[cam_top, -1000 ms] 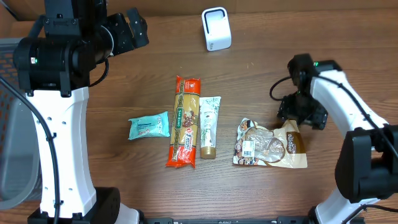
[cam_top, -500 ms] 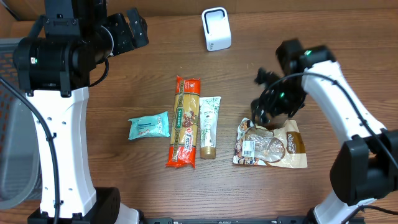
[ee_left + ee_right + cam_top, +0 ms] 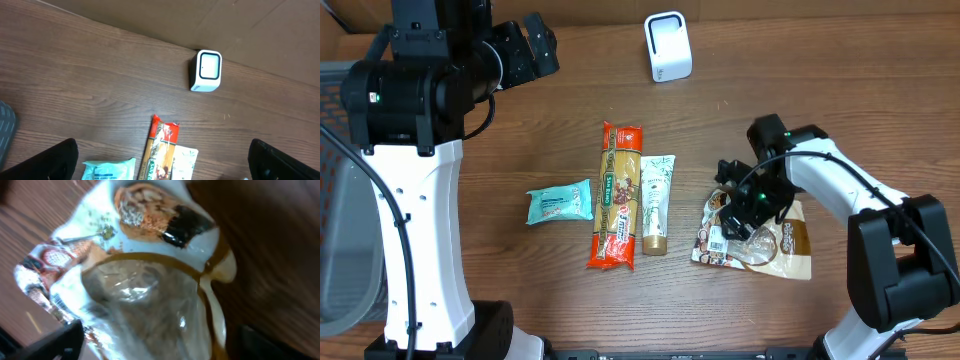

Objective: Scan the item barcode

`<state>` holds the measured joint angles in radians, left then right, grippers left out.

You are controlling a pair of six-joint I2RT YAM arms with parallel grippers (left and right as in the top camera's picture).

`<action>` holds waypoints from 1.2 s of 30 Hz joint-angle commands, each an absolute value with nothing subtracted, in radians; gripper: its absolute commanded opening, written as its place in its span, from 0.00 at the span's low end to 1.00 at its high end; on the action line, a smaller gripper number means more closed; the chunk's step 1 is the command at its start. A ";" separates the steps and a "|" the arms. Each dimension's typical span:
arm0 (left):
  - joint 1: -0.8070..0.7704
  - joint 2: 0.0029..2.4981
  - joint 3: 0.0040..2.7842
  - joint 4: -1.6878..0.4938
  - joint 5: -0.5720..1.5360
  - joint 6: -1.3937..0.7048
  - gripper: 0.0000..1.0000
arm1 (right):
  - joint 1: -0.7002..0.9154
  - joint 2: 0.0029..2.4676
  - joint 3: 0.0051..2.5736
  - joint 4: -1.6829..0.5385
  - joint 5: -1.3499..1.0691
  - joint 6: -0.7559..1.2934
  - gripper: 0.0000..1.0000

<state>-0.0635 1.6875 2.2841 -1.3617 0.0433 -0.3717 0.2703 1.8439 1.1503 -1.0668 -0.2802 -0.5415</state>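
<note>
Right claw (image 3: pixel 738 208) shifted over pouch (image 3: pixel 782 245), crinkly, glossy

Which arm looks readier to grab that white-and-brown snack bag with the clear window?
The right. Its open gripper is directly over the white-and-brown windowed snack bag; the left gripper is far off on the other side, away from it.

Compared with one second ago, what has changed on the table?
The right gripper moved left, from beside the snack bag to over it, open; the bag seems slightly shifted. The scanner, pasta packet, tube and teal packet stayed put.
</note>
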 commanded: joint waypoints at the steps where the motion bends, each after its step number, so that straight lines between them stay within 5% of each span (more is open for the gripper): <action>1: -0.061 1.695 2.291 -1.358 0.033 -0.389 1.00 | 0.259 1.843 1.104 -1.034 -0.283 -0.553 0.68; 5: -0.061 1.695 2.291 -1.358 0.033 -0.389 1.00 | 0.259 1.842 1.099 -1.029 -0.350 -0.546 0.26; 11: -0.061 1.695 2.291 -1.358 0.033 -0.389 1.00 | 0.257 1.842 1.102 -1.008 -0.532 -0.472 0.04; 16: -0.061 1.695 2.291 -1.358 0.033 -0.389 1.00 | 0.223 1.842 1.102 -0.920 -0.535 -0.198 0.04; 19: -0.061 1.695 2.291 -1.358 0.033 -0.389 1.00 | 0.167 1.842 1.102 -0.828 -0.534 0.168 0.04; 22: -0.061 1.695 2.291 -1.358 0.033 -0.389 1.00 | 0.128 1.842 1.101 -0.793 -0.533 0.267 0.04; 26: -0.061 1.695 2.291 -1.358 0.033 -0.389 1.00 | 0.116 1.843 1.100 -0.778 -0.487 0.262 0.35; 29: -0.061 1.695 2.291 -1.358 0.033 -0.389 1.00 | 0.115 1.843 1.086 -0.754 -0.484 0.255 0.42; 31: -0.061 1.695 2.291 -1.358 0.033 -0.389 1.00 | 0.113 1.843 1.060 -0.720 -0.521 0.247 0.63; 36: -0.061 1.695 2.291 -1.358 0.033 -0.389 1.00 | 0.088 1.843 0.977 -0.668 -0.594 0.158 0.68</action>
<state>-0.0639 1.6875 2.2841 -1.3617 0.0437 -0.3717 0.1078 1.8435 1.0302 -0.6811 -0.5476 0.2081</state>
